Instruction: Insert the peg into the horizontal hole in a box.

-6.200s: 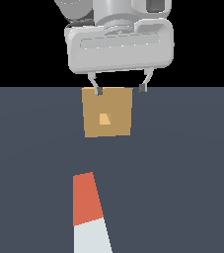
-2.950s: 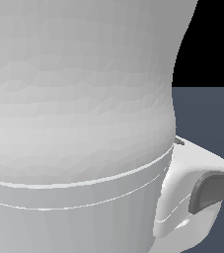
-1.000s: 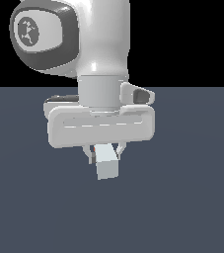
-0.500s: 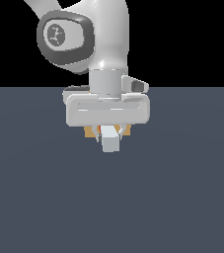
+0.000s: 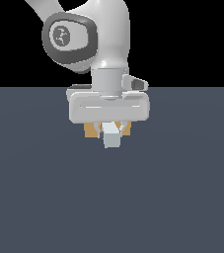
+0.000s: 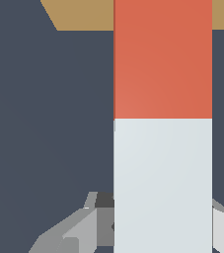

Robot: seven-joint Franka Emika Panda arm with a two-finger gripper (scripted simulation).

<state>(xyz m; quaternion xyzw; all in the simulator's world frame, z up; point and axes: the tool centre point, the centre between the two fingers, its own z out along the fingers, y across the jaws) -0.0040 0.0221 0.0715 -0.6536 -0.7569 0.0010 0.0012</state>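
In the exterior view my gripper [image 5: 112,129] hangs under the white hand and is shut on the peg [image 5: 112,139], whose white end faces the camera. Parts of the tan box [image 5: 89,130] show just behind the hand, on both sides of the peg. In the wrist view the peg [image 6: 163,148] runs lengthwise, white half near the fingers [image 6: 79,230] and orange-red half toward the box [image 6: 79,15]. The orange-red end reaches the box's edge in the picture. The hole is hidden behind the peg and the hand.
A flat dark grey-blue floor [image 5: 39,197] spreads all around the box and the arm. The arm's thick white link with a grey joint cap [image 5: 66,37] rises above the hand.
Over the last second the hand, holding the peg, has moved away from the camera toward the box. The box's tan edges now show behind it, and the peg's white end looks smaller.
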